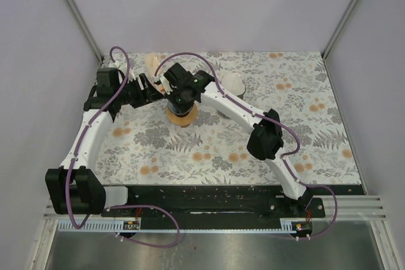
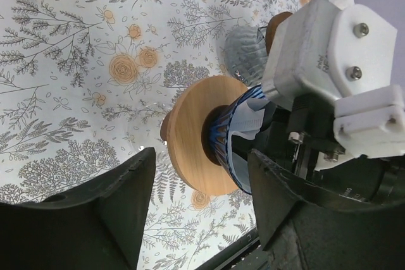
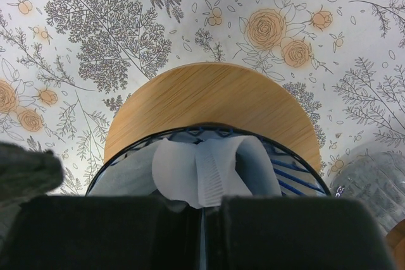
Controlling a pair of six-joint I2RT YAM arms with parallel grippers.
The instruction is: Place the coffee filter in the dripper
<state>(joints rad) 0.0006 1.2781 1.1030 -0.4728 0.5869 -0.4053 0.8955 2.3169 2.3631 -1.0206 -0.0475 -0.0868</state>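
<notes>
The dripper (image 3: 297,178) is a blue-ribbed cone on a round wooden base (image 3: 215,102), standing on a clear glass vessel on the floral table mid-left (image 1: 181,118). My right gripper (image 3: 202,205) is right above it, shut on the white paper coffee filter (image 3: 202,169), whose folded lower part sits inside the dripper's rim. In the top view the right gripper (image 1: 180,100) hides the dripper's cone. My left gripper (image 2: 201,156) is open and empty just left of the dripper (image 2: 237,134), its jaws wide apart beside the wooden base (image 2: 193,134); it also shows in the top view (image 1: 150,86).
A clear ribbed glass vessel (image 1: 233,84) stands right of the dripper, also in the left wrist view (image 2: 245,47) and the right wrist view (image 3: 374,181). A cream-coloured object (image 1: 152,63) lies at the back behind the left gripper. Grey walls enclose the table.
</notes>
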